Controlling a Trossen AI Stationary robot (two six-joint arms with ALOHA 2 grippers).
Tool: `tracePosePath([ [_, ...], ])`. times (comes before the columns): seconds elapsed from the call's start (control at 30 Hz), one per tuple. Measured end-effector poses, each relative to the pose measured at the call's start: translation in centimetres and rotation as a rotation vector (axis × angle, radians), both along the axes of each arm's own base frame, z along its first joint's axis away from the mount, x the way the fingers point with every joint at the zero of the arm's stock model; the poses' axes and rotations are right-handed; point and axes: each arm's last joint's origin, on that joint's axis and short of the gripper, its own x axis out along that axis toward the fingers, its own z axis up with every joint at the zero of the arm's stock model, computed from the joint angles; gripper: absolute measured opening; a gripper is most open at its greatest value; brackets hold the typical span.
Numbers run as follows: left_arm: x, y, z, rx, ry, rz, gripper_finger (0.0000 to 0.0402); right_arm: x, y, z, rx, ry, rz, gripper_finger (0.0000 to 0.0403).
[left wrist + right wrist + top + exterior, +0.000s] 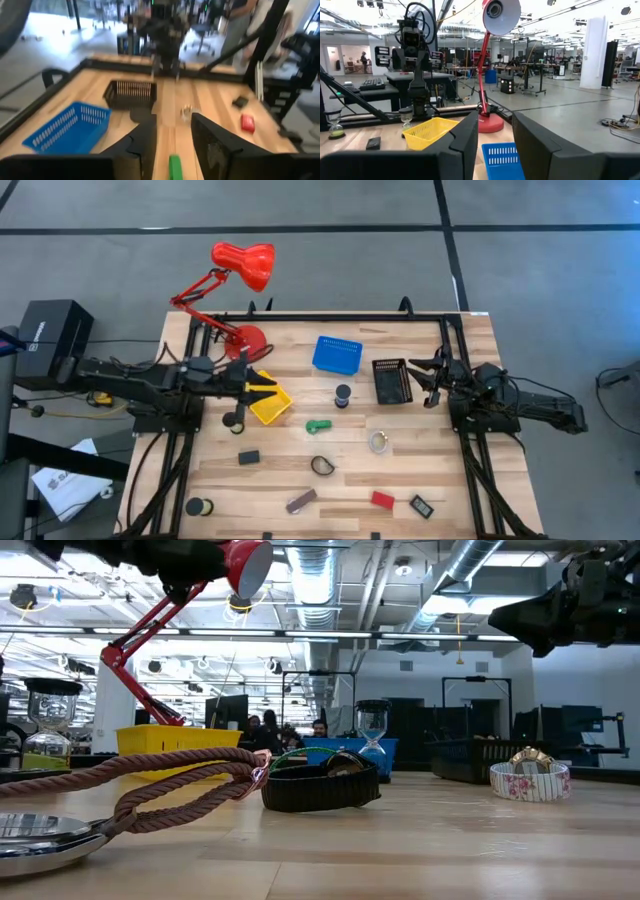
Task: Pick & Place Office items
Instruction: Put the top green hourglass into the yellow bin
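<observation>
Left arm: extends from the left edge of the tabletop (420, 470). The left gripper (262, 387) hangs above the yellow basket (271, 406), fingers spread and holding nothing; the left wrist view confirms a clear gap between the fingers (212, 145).

Office items, left to right on the tabletop:
- black round roll (199, 506), near the front left corner
- second black roll (234, 421), just beside the yellow basket
- black block (249, 457)
- brownish bar (301, 501)
- green piece (318, 425)
- black loop (321, 466)
- dark cylinder (343, 394), just in front of the blue basket (337, 353)
- clear ring (379, 442)
- red block (382, 500)
- black block (421, 505), nearest the right front corner

Right arm: enters from the right edge. The right gripper (428, 372) hangs just beside the black basket, fingers apart and holding nothing.

The red desk lamp (238, 275) stands at the rear left.
</observation>
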Motion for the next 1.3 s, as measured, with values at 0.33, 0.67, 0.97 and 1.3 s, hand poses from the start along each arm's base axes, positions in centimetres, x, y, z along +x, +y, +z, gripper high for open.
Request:
tracePosePath([
  [0.33,0.9,-0.1,1.3,0.062,0.367,-0.015,0.0168,0.0,0.0,0.0,-0.007,0.003,-0.003,0.0113],
  [0.67,-0.1,-1.2,0.3,-0.252,0.701,0.034,0.0172,0.0,0.0,-0.3,-0.005,0.035,-0.004,0.0113],
  [0.97,-0.7,-1.9,-1.6,-0.309,0.906,0.112,0.0218,0.1,0.0,-0.5,0.001,0.060,-0.003,0.0113],
  [1.3,0.3,-2.3,-3.6,-0.294,1.056,0.172,0.0257,0.1,0.0,-0.8,0.007,0.080,-0.003,0.0113],
])
